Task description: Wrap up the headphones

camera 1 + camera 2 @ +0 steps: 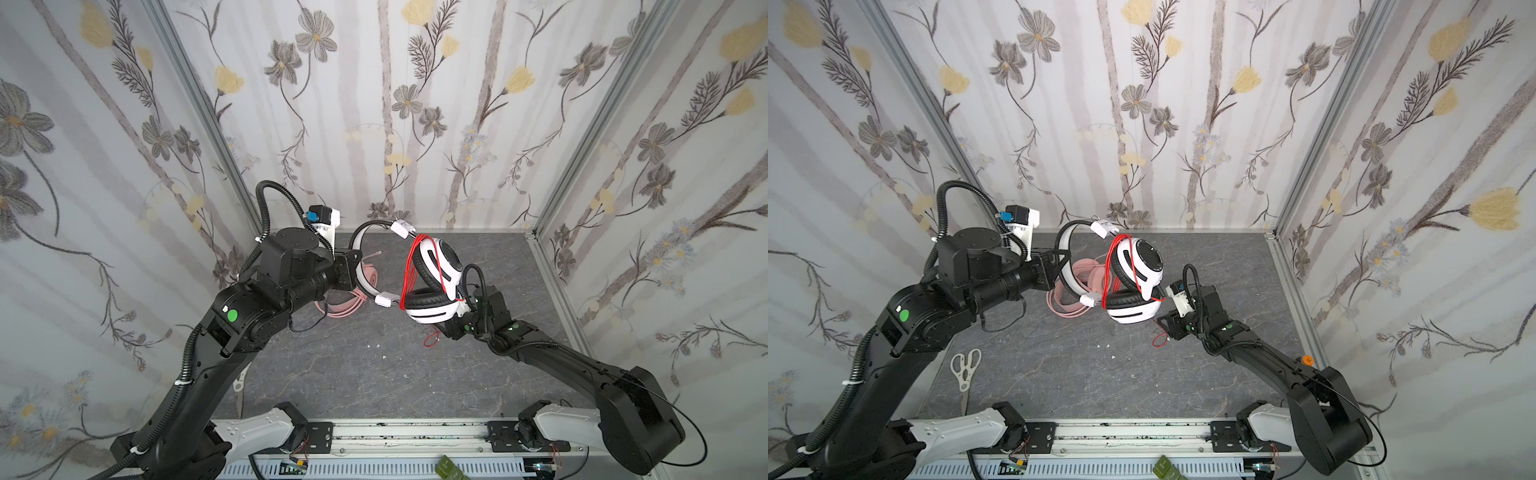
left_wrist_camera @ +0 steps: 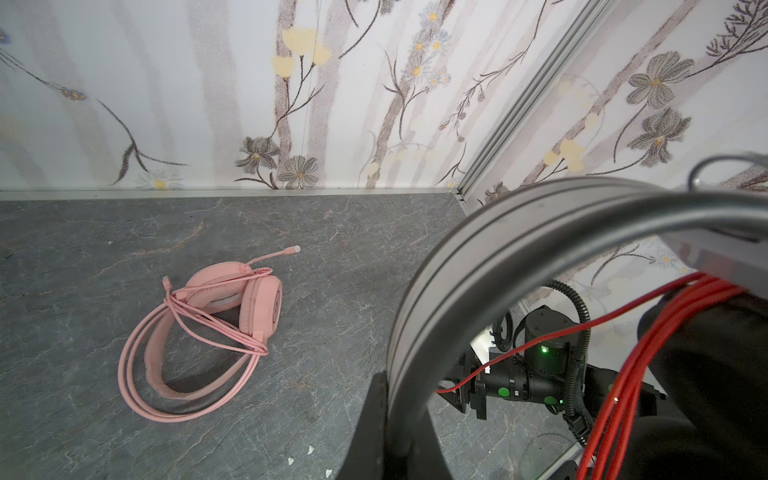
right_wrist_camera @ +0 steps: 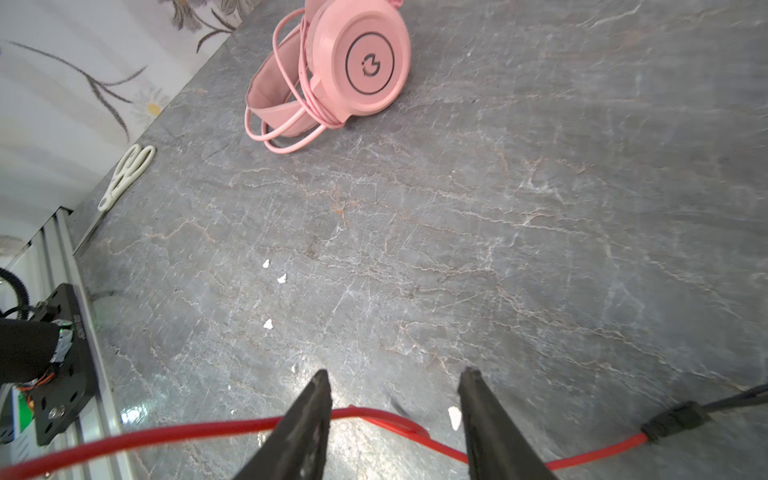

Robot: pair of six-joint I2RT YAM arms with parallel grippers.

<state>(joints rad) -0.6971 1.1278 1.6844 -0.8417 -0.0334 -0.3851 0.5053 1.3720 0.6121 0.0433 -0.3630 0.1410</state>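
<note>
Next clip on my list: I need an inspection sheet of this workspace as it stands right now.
Surface: grey marbled tabletop.
Job's things: white-and-black headphones held off the table; pink headphones lying on it toward the back.
Clutter: white-handled scissors near the front left edge; small white scraps.
Grippers: left gripper shut on the white-and-black headphones at the headband; right gripper open, with the red cable crossing between its jaws.
Cables: red cable looped over the lifted headphones, its tail running down to the right gripper; pink cable wound round the pink headphones.
Surroundings: floral-papered walls on three sides, metal corner posts.
</note>
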